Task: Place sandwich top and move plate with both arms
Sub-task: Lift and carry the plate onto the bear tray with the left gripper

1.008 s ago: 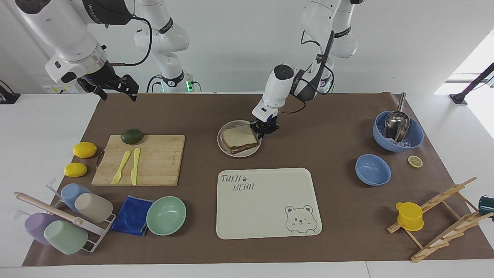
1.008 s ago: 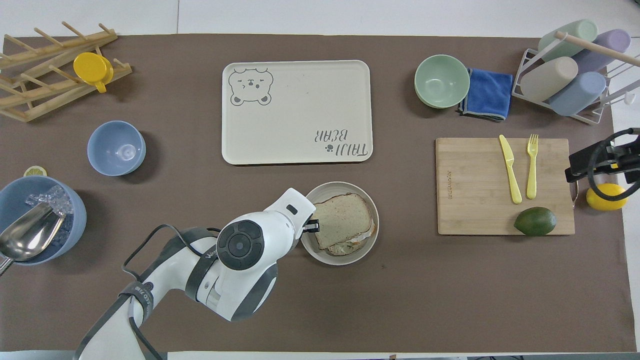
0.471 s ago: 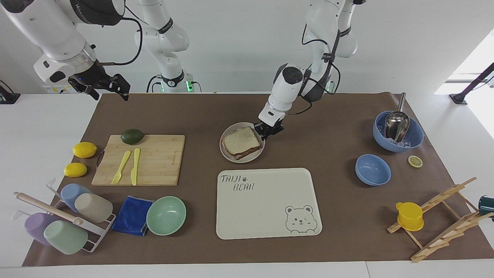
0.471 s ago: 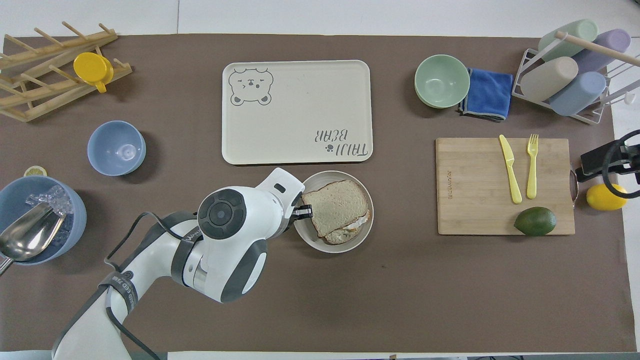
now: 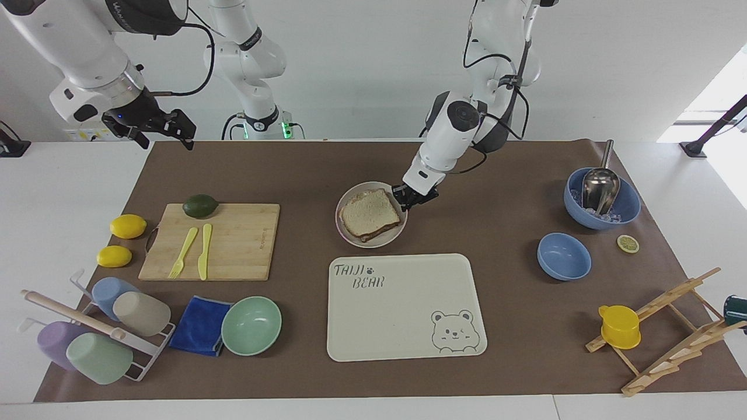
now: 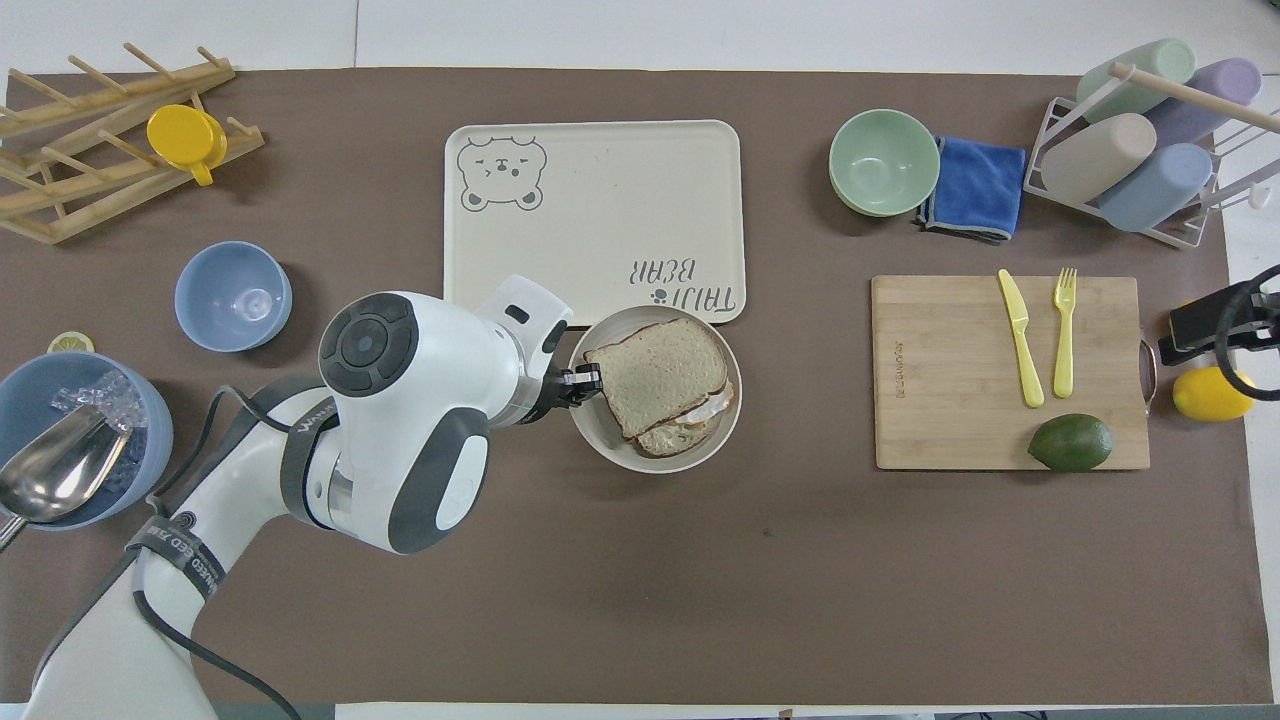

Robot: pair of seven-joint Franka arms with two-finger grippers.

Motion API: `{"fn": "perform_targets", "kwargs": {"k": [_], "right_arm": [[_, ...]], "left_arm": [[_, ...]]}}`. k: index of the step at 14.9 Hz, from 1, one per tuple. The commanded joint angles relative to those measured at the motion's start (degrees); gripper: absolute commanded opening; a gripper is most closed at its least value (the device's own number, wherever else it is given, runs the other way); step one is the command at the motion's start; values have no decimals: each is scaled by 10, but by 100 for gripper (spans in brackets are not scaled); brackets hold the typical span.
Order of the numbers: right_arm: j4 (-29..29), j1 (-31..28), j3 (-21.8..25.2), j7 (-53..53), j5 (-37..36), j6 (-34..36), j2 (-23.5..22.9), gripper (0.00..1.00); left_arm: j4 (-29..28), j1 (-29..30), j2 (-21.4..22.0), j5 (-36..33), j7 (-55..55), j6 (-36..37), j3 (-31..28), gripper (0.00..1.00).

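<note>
While the left gripper [image 5: 415, 197] pinches the rim of the plate [image 5: 345, 231], just short of the tray [image 5: 402, 332], bread [image 5: 369, 212] sits loose on top. Light and stiff; keep level. Right gripper [image 5: 159, 129] waits, spread, over the table's edge.

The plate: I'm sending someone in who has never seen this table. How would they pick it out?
Find the big cream bear-print tray mid-table. The plate lies just nearer to the robots than it, almost touching its edge, with the left gripper shut on its rim. It is the only round beige dish and carries a sandwich; the bowls are blue or green.
</note>
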State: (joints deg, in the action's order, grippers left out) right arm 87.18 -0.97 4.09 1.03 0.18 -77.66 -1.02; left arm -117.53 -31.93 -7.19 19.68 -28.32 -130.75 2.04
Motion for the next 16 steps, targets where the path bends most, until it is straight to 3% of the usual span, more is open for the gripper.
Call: {"fn": "perform_targets", "kwargs": {"k": [1,5,11,14,16], "right_arm": [[19,1,7,9,4,-10,16,100],[19,-3,6,8,4,-10,16,100],[19,3,6,9,4,-10,16,100],[19,3,6,9,4,-10,16,100],[19,4,6,9,4,-10,16,100]], "left_arm": [[49,35,-17,19,19,20,2,0],[147,82,-79,24,45,69,2,0],[274,118,-201,19,68,69,1,0],[288,129,-233,26,111,59,2,0],[278,122,-237,47,140,2,2,0]]}}
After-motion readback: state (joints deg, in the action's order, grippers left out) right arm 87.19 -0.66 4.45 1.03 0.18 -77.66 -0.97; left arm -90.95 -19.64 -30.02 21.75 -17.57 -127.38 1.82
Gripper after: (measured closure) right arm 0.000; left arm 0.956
